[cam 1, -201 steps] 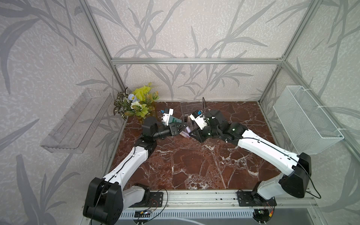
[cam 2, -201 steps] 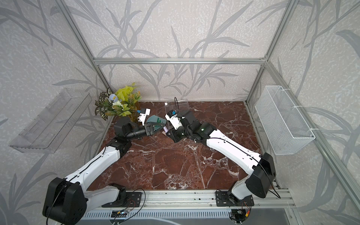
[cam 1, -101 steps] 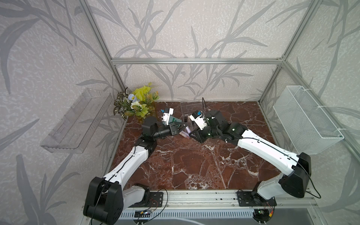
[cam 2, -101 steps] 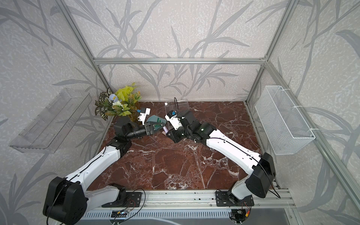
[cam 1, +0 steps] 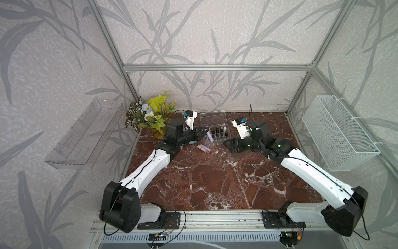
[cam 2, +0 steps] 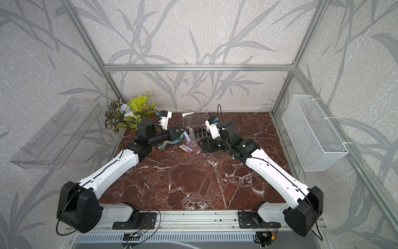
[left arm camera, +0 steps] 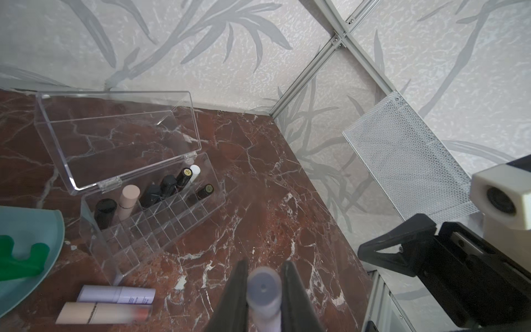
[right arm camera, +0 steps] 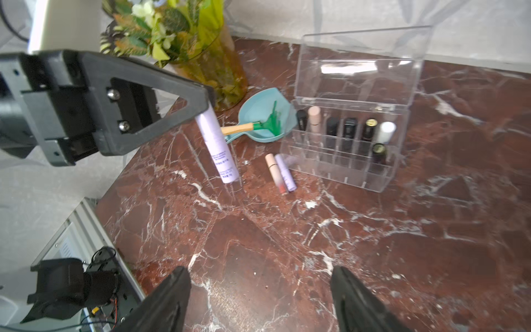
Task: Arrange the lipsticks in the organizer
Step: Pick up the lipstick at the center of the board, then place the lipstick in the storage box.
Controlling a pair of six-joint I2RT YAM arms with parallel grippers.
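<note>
Jaws of the left gripper are pinching a lilac lipstick, hanging near the open organizer; the right gripper is holding its jaws spread over the bare marble table. A pair of lipsticks is lying side by side before the organizer's front wall, between both grippers.

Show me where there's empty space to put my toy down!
The marble table between the left arm and right arm, out to the front rail, is bare. So is the back corner between the organizer and the wire basket. Crowded: the back left, with the vase, teal scoop, two loose lipsticks and the left fingers gripping a lilac lipstick.
</note>
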